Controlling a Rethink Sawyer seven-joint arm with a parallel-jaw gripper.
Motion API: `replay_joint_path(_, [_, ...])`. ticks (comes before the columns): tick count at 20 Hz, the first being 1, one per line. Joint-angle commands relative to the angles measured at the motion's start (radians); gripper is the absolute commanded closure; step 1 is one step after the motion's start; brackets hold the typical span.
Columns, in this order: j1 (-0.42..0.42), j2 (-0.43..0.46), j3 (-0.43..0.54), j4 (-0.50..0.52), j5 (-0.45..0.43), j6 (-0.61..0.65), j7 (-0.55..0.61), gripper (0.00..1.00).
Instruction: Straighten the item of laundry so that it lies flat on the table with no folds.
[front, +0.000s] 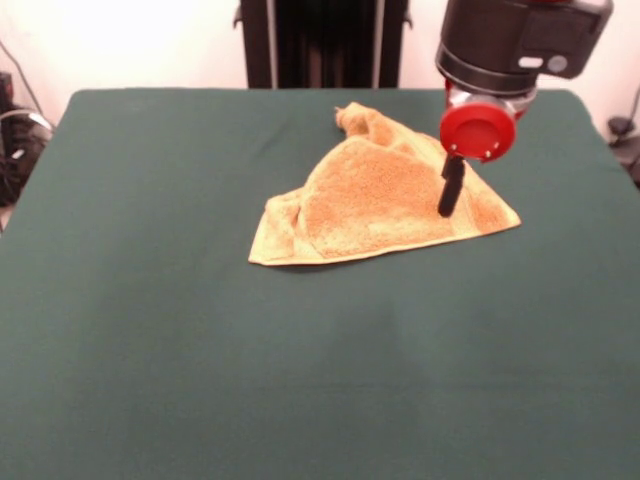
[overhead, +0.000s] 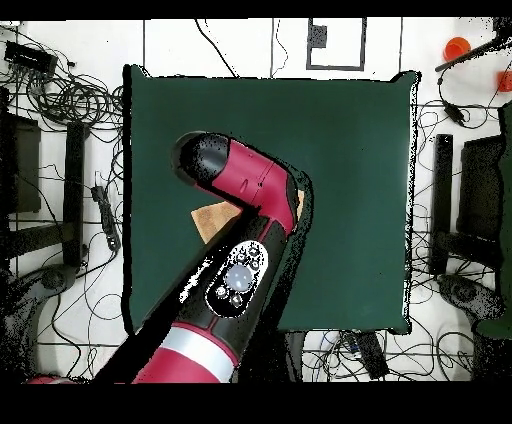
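The item of laundry (front: 375, 195), a golden tan-orange terry towel, lies on the dark green table (front: 200, 350) right of centre toward the far side. It is folded over into a rough triangle, with a bunched corner pointing at the far edge and a doubled layer at its left front. My gripper (front: 447, 205) hangs from the red disc of the arm's wrist above the towel's right part, near its right corner. In the overhead view the arm hides most of the towel; only a tan patch (overhead: 213, 220) shows left of the arm.
The arm's red and black wrist (front: 500, 60) hangs over the table's far right. The robot's dark pedestal (front: 320, 40) stands behind the far edge. In the overhead view, cables and equipment (overhead: 70, 100) lie on the floor around the table (overhead: 340, 150).
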Motion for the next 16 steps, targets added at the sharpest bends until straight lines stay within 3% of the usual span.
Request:
replay_joint_path(1, [0.055,0.007,0.123,0.116,0.050,-0.010,0.247,0.00])
replay_joint_path(16, [0.059,0.022,0.150,0.115,0.079,-0.036,0.247,0.00])
